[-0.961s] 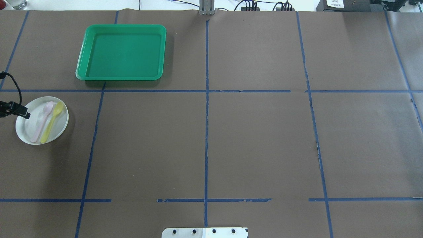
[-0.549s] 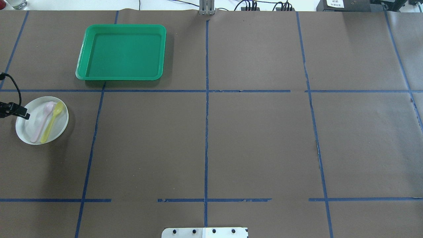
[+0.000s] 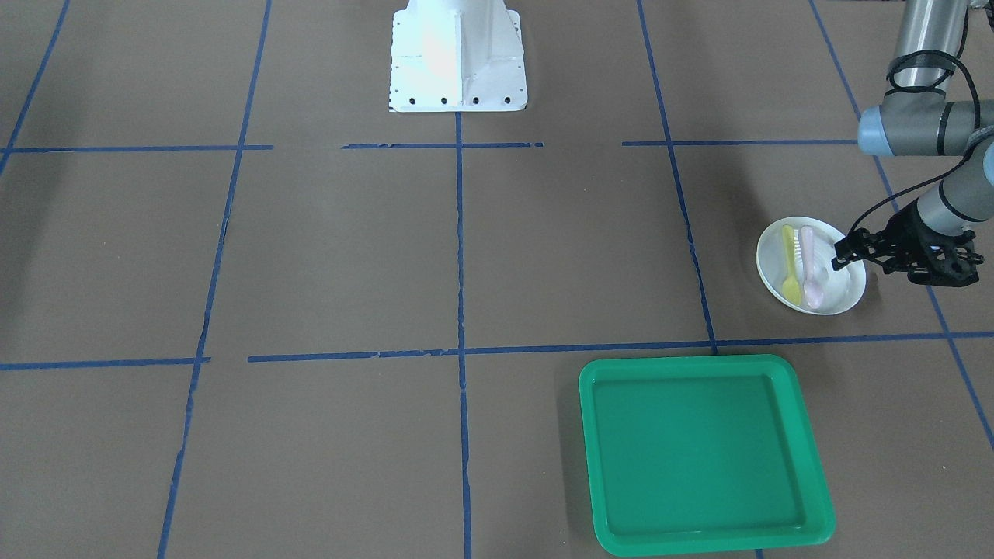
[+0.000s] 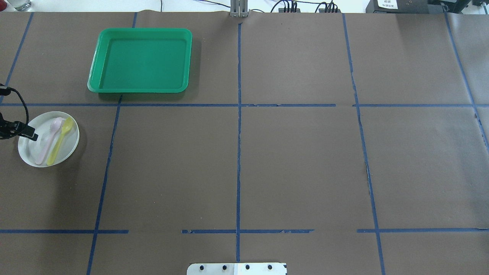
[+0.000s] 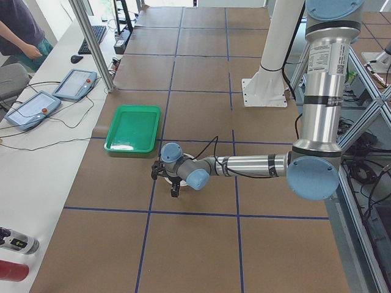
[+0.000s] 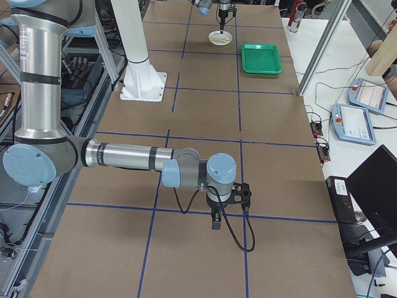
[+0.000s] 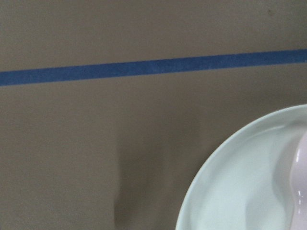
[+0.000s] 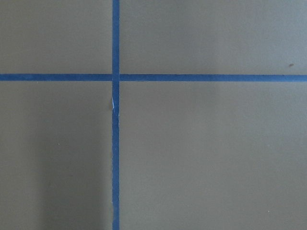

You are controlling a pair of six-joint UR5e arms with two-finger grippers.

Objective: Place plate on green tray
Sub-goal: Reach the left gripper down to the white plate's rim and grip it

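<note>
The left end effector (image 3: 845, 255) is at the white plate (image 3: 842, 293) rim, likely to pinch it; whether spread or pressed together, I cannot tell. The plate lies by the worktop (image 3: 349, 248) left edge, apart from the green tray (image 3: 703, 454).

The arms (image 5: 250, 165) are silver tubes with pale-blue joint caps (image 5: 311, 180), black cables (image 4: 27, 110), black claws (image 3: 841, 256).

White plate (image 4: 68, 145); green tray (image 4: 141, 61); pink spoon (image 4: 47, 143); yellow spoon (image 4: 59, 143).
</note>
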